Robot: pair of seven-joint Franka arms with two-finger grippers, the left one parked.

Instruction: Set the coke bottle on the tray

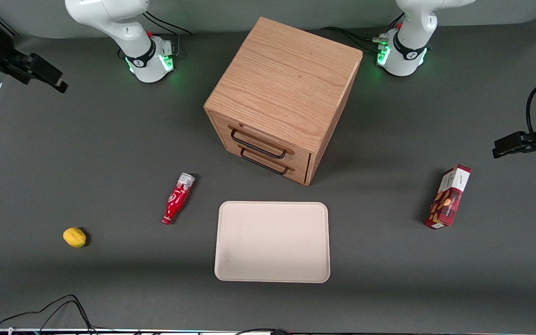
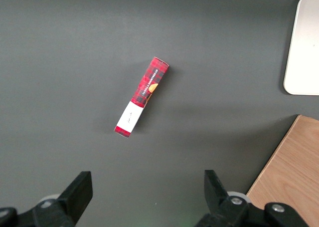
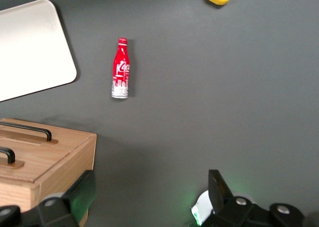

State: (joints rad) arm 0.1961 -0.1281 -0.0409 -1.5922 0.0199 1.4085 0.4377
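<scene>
Two fingers of the right arm's gripper (image 3: 149, 199) are seen spread wide and empty, held high above the table toward the working arm's end, well apart from the coke bottle (image 1: 177, 198). That bottle is shown lying on its side on the dark table (image 1: 110, 153), just beside the tray (image 1: 272, 241), in front of the wooden drawer cabinet (image 1: 282, 100). Nothing is judged done yet: approach, grasp and placement are all left.

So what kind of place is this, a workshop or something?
Probably a robotics lab test bench: a dark grey table with arms bolted to it, staged props like the coke bottle, tray and wooden drawer cabinet. The gripper hangs open near the table's edge.
</scene>
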